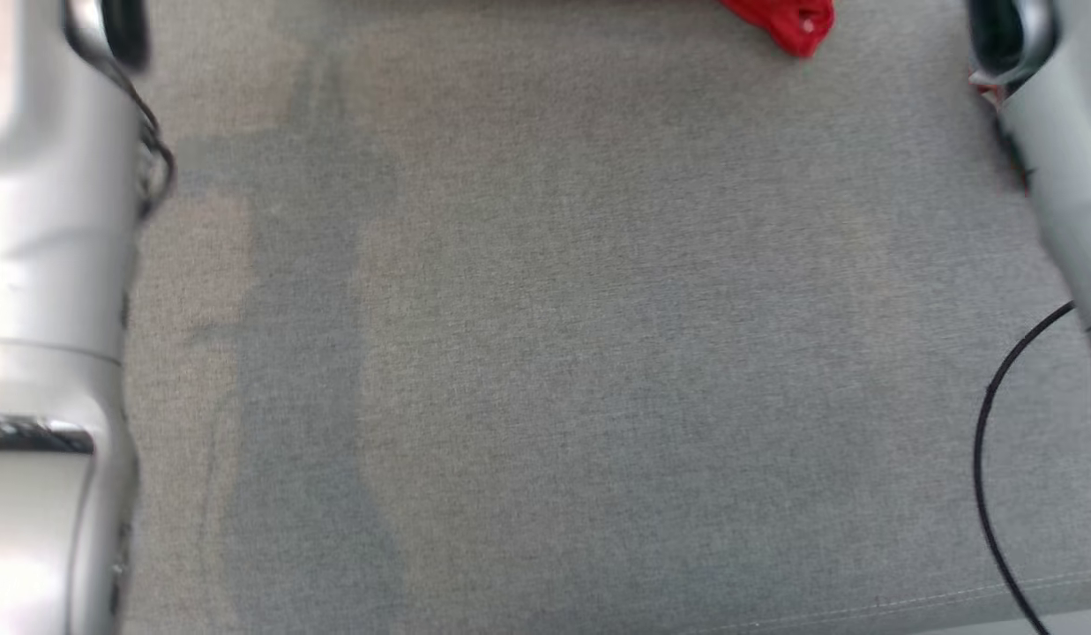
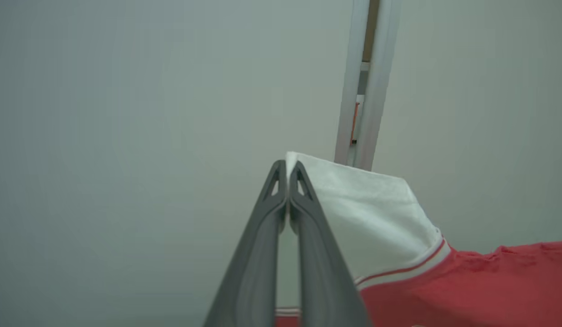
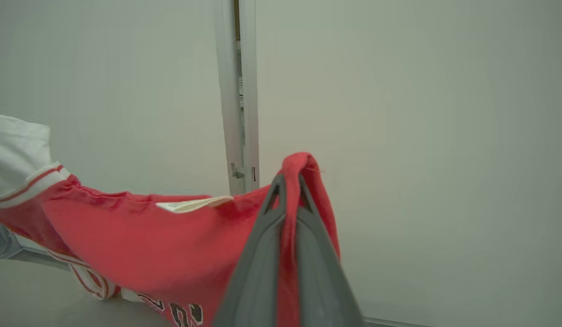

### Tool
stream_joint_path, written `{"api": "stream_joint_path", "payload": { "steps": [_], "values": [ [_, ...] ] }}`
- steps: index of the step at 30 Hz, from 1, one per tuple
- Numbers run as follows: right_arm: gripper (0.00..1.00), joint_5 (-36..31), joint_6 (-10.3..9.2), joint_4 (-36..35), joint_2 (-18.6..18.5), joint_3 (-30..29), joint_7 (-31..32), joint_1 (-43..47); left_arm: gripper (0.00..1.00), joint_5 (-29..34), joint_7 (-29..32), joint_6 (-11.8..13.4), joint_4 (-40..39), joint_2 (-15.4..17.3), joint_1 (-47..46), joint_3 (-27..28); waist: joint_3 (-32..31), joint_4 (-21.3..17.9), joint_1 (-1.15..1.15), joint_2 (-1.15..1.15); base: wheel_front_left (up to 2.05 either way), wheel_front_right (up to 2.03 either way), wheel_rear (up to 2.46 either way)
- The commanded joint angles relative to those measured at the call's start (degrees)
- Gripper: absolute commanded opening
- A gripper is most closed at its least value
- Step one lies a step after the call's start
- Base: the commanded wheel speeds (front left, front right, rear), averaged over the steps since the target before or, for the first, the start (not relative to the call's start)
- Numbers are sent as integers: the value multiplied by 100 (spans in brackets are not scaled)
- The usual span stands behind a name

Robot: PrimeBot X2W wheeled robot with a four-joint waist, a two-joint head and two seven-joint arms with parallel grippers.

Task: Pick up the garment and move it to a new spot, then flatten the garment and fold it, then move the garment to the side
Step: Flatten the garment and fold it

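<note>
The red knit garment with a white sleeve and striped trim [image 3: 171, 236] is held aloft between 2 grippers and sags at the lower left of the right wrist view. A red tip of it is seen at the top edge of the head view, beyond the grey woven cloth surface [image 1: 545, 353]. The left gripper [image 2: 288, 169] is clamped on the very edge of the white sleeve, the right gripper [image 3: 290, 181] on a bunched red fold. A slip is judged likeliest at the left, where little cloth is caught. If the garment is lowered unevenly, creases could be trapped beneath it.
</note>
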Motion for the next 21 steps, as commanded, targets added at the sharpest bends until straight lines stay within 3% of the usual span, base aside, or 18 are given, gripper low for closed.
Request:
{"api": "stream_joint_path", "payload": {
  "steps": [1,5,9,21],
  "values": [
    [0,-84,0,185,65,106,-48,158,0,-54,0,28,106,-70,218,79,269,171,0,0,0,0,0],
    [0,88,0,580,294,265,-84,411,0,-135,-1,-26,329,-247,802,271,479,230,0,0,0,0,0],
    [0,248,0,303,295,273,-96,987,0,-143,-1,-89,157,-388,1392,509,568,295,0,0,0,0,0],
    [0,199,0,-2109,197,-615,-95,4110,0,403,-1,-341,-2474,-635,4571,1622,-87,393,0,0,0,0,0]
  ]
}}
